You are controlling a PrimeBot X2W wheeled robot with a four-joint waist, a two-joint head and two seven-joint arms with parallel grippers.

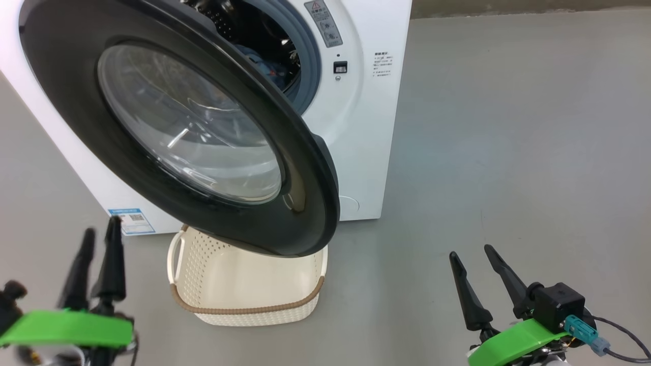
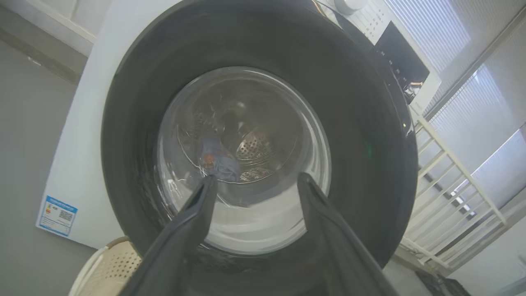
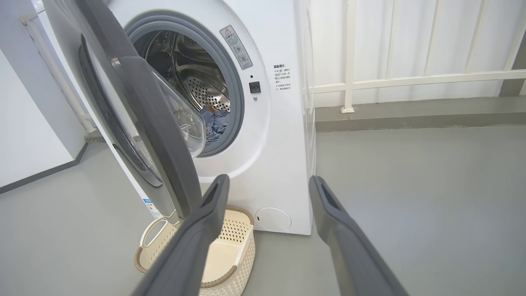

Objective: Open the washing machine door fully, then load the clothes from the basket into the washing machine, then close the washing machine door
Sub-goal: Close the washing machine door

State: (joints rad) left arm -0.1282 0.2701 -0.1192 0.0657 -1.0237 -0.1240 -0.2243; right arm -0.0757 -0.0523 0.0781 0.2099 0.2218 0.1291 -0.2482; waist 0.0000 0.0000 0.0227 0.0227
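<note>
While the washing machine door stands ajar above the basket | clothes lie inside the washing machine | left gripper spread, empty | right gripper spread, empty

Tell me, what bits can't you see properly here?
- Clothes: head view, the door hides most; just a blue scrap shows.
- Basket: head view, door covers its back; right wrist view, a finger crosses it.
- Left end effector: head view, blurred.
- Sticker and blue label: print too small to read.
</note>
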